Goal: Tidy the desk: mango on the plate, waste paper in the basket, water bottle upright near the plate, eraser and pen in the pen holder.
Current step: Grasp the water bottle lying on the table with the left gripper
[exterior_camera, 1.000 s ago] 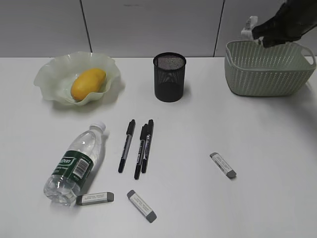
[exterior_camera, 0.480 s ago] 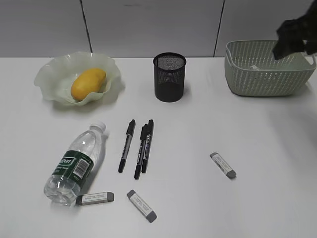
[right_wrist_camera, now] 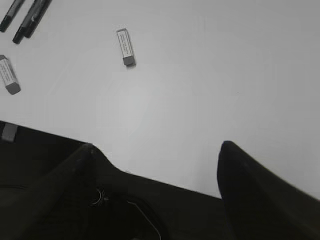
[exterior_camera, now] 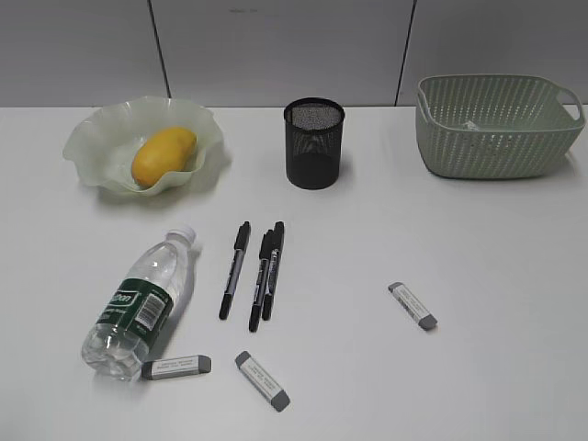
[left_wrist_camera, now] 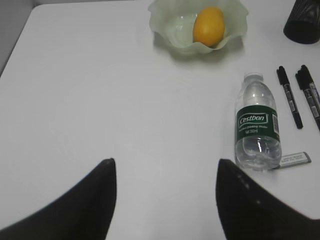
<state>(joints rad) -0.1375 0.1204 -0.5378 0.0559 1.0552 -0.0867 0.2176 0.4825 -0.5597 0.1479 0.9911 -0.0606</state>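
Note:
The mango (exterior_camera: 163, 154) lies in the wavy glass plate (exterior_camera: 92, 138) at the back left. The water bottle (exterior_camera: 142, 299) lies on its side at the front left, cap toward the plate. Three black pens (exterior_camera: 262, 276) lie beside it. Three grey-tipped erasers (exterior_camera: 176, 367) (exterior_camera: 262, 380) (exterior_camera: 412, 305) lie near the front. The mesh pen holder (exterior_camera: 314, 142) stands at the back centre. The waste paper (exterior_camera: 470, 124) lies in the basket (exterior_camera: 496, 138). No arm shows in the exterior view. My left gripper (left_wrist_camera: 165, 170) is open and empty, left of the bottle (left_wrist_camera: 257, 127). My right gripper (right_wrist_camera: 157, 147) is open and empty.
The right wrist view shows one eraser (right_wrist_camera: 126, 46) on the white desk (right_wrist_camera: 225, 75), another eraser (right_wrist_camera: 9, 75) at the left, and the desk's dark front edge below. The left wrist view shows the mango (left_wrist_camera: 208, 26) on the plate (left_wrist_camera: 170, 30).
The right arm, which was over the basket, has drawn back out of the exterior view. The waste paper now lies inside the basket.

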